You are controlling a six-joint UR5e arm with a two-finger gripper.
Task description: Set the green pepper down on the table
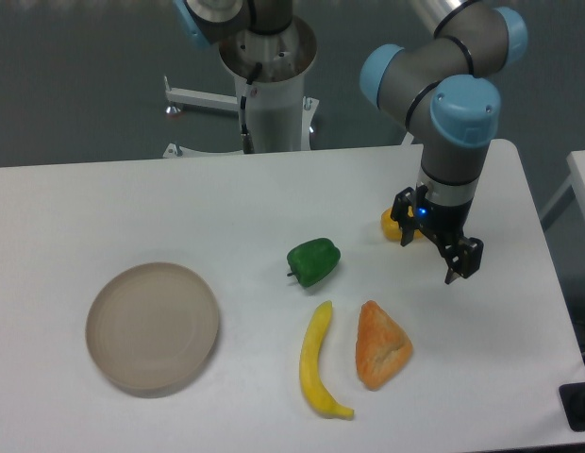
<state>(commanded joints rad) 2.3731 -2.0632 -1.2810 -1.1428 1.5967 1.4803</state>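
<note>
**Pepper down, arm clear of it**

Already the green pepper [313, 261] sits on the table [132, 198], just right of the frame's centre, with bare white surface all round it and nothing touching it. Judged from how it lies, the placing looks done; what remains, if anything, is for the arm to get away cleanly.

Taking things by size: the table fills most of the frame. The arm comes down from the upper right, its grey links and blue joints ending over the right side of the tabletop. A round beige plate [153, 327] lies at lower left, well apart from the pepper. Below the pepper lie a banana [318, 360] and, beside it to the right, an orange wedge-shaped piece [381, 344]. A yellow pepper [394, 226] is partly hidden behind the wrist at centre right. The gripper [434, 241] is there too, well apart from the green pepper, its black fingers spread and holding nothing.

To finish well, the arm need only keep this height while travelling, since the fingers are well above the yellow pepper and a sideways sweep would clear it. The green pepper is rounded and may roll if bumped, so any path is best kept away from the frame's centre.
</note>
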